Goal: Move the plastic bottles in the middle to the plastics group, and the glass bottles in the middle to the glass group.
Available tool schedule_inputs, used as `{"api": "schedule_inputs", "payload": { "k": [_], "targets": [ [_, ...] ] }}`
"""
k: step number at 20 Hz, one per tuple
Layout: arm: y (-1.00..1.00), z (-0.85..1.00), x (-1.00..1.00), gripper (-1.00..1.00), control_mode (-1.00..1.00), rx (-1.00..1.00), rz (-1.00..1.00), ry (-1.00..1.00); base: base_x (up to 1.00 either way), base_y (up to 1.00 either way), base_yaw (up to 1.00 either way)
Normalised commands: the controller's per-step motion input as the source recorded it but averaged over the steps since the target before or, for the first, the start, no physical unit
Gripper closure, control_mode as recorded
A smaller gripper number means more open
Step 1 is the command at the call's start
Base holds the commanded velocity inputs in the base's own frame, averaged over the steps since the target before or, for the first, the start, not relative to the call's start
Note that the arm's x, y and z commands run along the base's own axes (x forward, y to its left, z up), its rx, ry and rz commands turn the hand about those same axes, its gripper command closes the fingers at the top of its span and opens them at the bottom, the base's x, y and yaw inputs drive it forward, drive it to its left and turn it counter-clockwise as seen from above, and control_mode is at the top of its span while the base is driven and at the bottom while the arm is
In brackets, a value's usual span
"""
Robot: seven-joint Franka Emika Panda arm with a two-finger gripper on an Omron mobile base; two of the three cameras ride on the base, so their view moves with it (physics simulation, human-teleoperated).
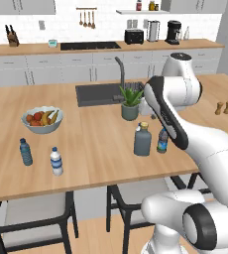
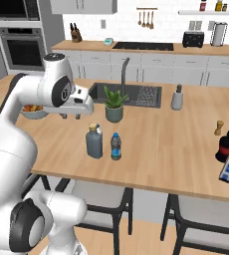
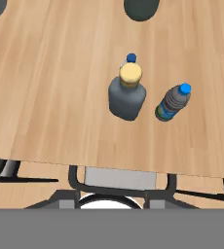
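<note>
The long wooden tabletop (image 1: pixel 96 144) carries a squat grey-blue glass bottle (image 1: pixel 142 140), small plastic bottles (image 1: pixel 56 161), a white fruit bowl (image 1: pixel 42 119) and a potted plant (image 1: pixel 130 103).

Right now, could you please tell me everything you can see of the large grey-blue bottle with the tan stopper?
The large grey-blue bottle is squat, with rounded shoulders, a short neck and a tan stopper on top. Its body looks like smooth tinted glass. It stands upright on the wooden counter, near the front edge, in front of the potted plant. A small dark bottle stands close on one side, apart from it, and another small bottle's blue cap peeks from behind. Nothing grips it.
</note>
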Motion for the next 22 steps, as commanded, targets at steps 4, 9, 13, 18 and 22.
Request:
{"api": "schedule_inputs", "payload": {
  "k": [4, 9, 13, 18, 22],
  "targets": [
    [-0.07, -0.07, -0.13, -1.0, -1.0, 0.0, -0.07, 0.03, 0.0, 0.0, 0.0],
    [-0.07, -0.05, -0.23, -1.0, -1.0, 0.0, -0.06, 0.0, 0.0, 0.0, 0.0],
    [-0.03, -0.34, 0.08, -1.0, -1.0, -0.03, -0.12, 0.0, 0.0, 0.0, 0.0],
    [-0.06, -0.41, 0.58, -1.0, -1.0, 0.0, -0.07, 0.0, 0.0, 0.0, 0.0],
    [0.0, -0.28, 0.91, -1.0, -1.0, 0.0, -0.03, 0.0, 0.0, 0.0, 0.0]
  ]
}}
